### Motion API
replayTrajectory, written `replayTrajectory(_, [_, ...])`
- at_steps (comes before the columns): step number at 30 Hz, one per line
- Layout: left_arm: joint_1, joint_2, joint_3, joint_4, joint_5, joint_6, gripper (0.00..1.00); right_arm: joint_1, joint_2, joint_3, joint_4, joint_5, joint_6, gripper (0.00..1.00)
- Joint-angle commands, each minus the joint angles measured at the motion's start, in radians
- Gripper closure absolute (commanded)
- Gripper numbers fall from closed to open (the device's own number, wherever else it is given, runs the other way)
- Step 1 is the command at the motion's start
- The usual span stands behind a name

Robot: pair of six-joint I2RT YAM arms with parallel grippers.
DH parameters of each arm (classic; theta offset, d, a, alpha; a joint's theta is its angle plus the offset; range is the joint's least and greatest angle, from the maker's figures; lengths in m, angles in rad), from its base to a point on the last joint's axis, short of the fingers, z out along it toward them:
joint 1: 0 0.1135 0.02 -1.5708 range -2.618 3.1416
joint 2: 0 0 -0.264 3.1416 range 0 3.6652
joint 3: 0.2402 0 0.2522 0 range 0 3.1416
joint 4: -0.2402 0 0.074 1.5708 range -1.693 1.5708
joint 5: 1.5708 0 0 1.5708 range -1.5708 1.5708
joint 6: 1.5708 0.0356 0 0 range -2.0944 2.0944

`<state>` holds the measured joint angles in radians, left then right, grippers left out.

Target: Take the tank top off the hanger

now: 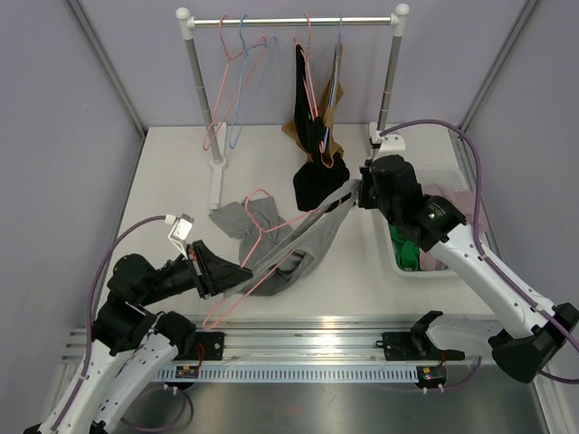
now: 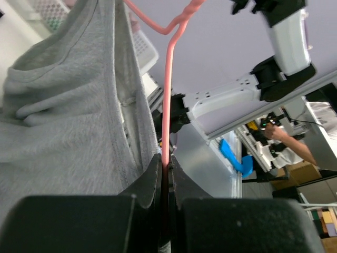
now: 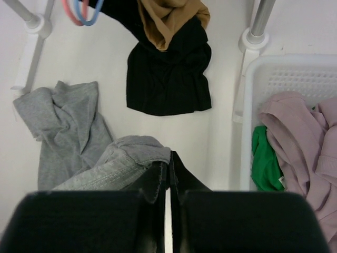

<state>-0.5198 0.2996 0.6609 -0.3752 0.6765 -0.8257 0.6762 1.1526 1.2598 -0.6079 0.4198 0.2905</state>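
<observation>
Basket (image 3: pixel 295 79) at right holds pink cloth (image 3: pixel 300 137) and green cloth (image 3: pixel 266 158); left fingers (image 2: pixel 147 192) clamp the hanger (image 2: pixel 167 95), right fingers (image 3: pixel 185 182) the tank top (image 3: pixel 121 158).

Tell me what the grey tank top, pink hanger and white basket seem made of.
Grey tank top: soft matte knit, probably cotton jersey; stitched hems, limp folds.
Pink hanger: thin wire, seemingly plastic-coated; twisted neck, smooth sheen.
White basket: rigid moulded plastic, by its perforated wall.

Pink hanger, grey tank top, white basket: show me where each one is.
pink hanger (image 2: pixel 167 105), left wrist view, on its straight wire section.
grey tank top (image 1: pixel 309 246), top external view, on the stretched middle fabric.
white basket (image 3: pixel 295 79), right wrist view, on its bare perforated wall.
</observation>
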Motion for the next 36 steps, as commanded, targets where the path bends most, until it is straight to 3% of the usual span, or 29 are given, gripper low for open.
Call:
replayTrajectory(1, [-0.002, -0.048, -0.021, 0.186, 0.149, -0.090, 1.00, -0.095, 0.068, 0.030, -0.016, 0.002, -0.048, 1.00])
replayTrajectory(5, [-0.002, -0.054, -0.023, 0.211, 0.140, -0.087, 1.00, -0.101, 0.118, -0.005, -0.017, -0.094, -0.022, 1.00])
replayTrajectory(9, [-0.002, -0.047, -0.030, 0.314, 0.150, -0.119, 1.00, -0.102, 0.053, -0.091, 0.052, -0.237, -0.001, 1.00])
replayTrajectory(12, [-0.002, -0.045, -0.011, 0.376, 0.028, -0.084, 1.00, -0.102, -0.046, -0.186, 0.149, -0.482, 0.030, 1.00])
replayTrajectory(16, [-0.002, -0.021, 0.000, 0.600, -0.122, 0.060, 1.00, -0.102, -0.206, -0.341, 0.327, -0.725, 0.113, 1.00])
replayTrajectory(18, [-0.002, 0.001, -0.012, 0.786, -0.173, 0.100, 1.00, -0.102, -0.281, -0.375, 0.355, -0.838, 0.151, 1.00])
replayTrajectory(20, [-0.002, 0.070, -0.017, 0.963, -0.175, 0.137, 1.00, -0.101, -0.324, -0.385, 0.362, -0.884, 0.177, 1.00])
replayTrajectory(27, [-0.039, 0.373, 0.088, 1.271, -0.285, 0.367, 1.00, -0.102, -0.471, -0.373, 0.272, -1.053, 0.153, 1.00])
replayTrajectory(31, [-0.043, 0.515, 0.175, 1.271, -0.386, 0.505, 1.00, -0.101, -0.513, -0.349, 0.168, -1.024, 0.121, 1.00])
replayTrajectory(34, [-0.045, 0.553, 0.210, 1.242, -0.446, 0.478, 1.00, -0.101, -0.547, -0.335, 0.109, -0.975, 0.093, 1.00])
replayTrajectory(36, [-0.045, 0.544, 0.239, 1.078, -0.489, 0.451, 1.00, -0.102, -0.550, -0.323, 0.077, -0.943, 0.090, 1.00])
